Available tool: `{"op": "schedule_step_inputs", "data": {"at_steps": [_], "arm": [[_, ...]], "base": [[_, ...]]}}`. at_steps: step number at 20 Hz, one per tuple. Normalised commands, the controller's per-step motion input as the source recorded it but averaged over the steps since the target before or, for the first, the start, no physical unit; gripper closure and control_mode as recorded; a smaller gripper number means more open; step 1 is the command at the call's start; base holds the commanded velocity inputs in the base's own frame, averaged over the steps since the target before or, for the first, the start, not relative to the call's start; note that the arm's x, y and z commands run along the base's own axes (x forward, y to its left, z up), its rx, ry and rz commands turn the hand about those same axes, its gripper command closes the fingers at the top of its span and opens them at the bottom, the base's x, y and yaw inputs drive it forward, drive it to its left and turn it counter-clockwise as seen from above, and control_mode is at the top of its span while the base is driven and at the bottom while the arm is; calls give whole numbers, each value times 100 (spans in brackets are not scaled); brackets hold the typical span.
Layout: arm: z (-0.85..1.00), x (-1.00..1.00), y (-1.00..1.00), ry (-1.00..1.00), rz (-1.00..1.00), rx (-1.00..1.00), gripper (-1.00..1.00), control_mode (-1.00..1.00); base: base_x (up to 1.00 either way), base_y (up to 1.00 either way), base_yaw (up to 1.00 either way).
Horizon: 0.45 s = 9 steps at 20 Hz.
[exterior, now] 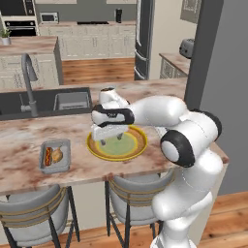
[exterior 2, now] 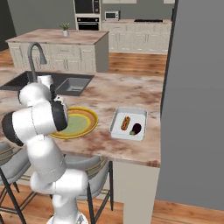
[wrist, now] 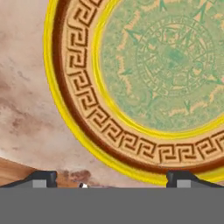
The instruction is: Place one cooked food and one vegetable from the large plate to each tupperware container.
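The large plate (exterior: 127,150) (exterior 2: 85,120) (wrist: 131,144) lies empty on the counter, its pale green centre bare. My gripper (exterior: 109,136) (wrist: 110,180) hangs open just above the plate's near left rim, its fingertips (wrist: 42,178) spread wide with nothing between them. To the plate's left, the grey tupperware container (exterior: 65,145) holds a hot dog (exterior: 48,156) and the tan-brown ball (exterior: 57,155). On the plate's right, the whitish container (exterior 2: 118,114) holds the other hot dog (exterior 2: 125,123) and the dark purple vegetable (exterior 2: 136,128).
A dark sink basin (exterior: 48,101) with a curved faucet (exterior: 30,85) lies behind the plate. Two stools (exterior: 34,213) (exterior: 133,193) stand under the counter's front edge. A grey wall (exterior 2: 192,109) closes off the counter's right end.
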Motion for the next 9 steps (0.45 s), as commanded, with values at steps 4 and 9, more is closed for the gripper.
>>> {"op": "schedule_step_inputs", "data": {"at_steps": [4, 9], "arm": [[7, 39, -97, 16, -55, 1, -100, -100], [0, 38, -92, 15, -32, 14, -100, -100]], "base": [[0, 0, 0], [0, 0, 0]]}}
